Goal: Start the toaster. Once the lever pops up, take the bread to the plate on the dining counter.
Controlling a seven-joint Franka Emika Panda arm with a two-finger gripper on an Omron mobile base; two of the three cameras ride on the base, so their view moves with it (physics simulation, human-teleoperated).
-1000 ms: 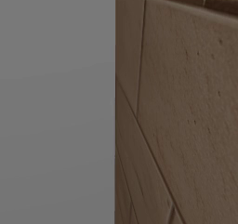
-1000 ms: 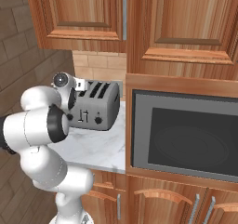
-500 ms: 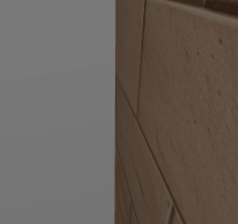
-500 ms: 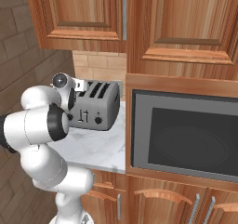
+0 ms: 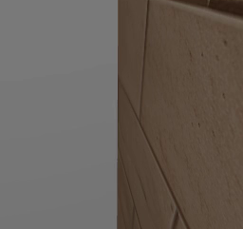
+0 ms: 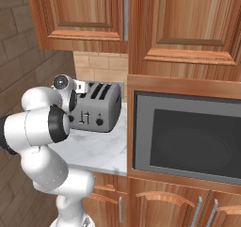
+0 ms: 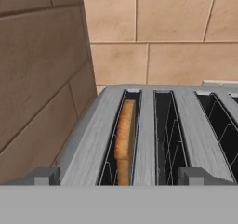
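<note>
Brushed silver-grey metal marks the toaster [image 6: 96, 107], which stands on the marble counter [image 6: 101, 148] against the tiled wall, just left of the built-in microwave [image 6: 188, 135]; from the hand camera its slotted top [image 7: 153, 130] lies directly below, and the bread [image 7: 124, 139] stands on edge deep inside the leftmost slot, its brown crust top below the slot's rim. Compared with the frames of a second ago, only the arm has shifted, its wrist and hand slightly lower: toaster and base sit as they did, the hand is still over the slots, and by my judgement either the lever has yet to be pressed or toasting is underway and the robot waits for the pop. The gripper [image 6: 82, 87] hovers at the toaster's upper left end, but its fingers are too small and masked by the wrist, so I cannot tell how far the jaws stand apart or whether they touch anything. The lever itself is not distinguishable, and the left base camera faces bare wall
</note>
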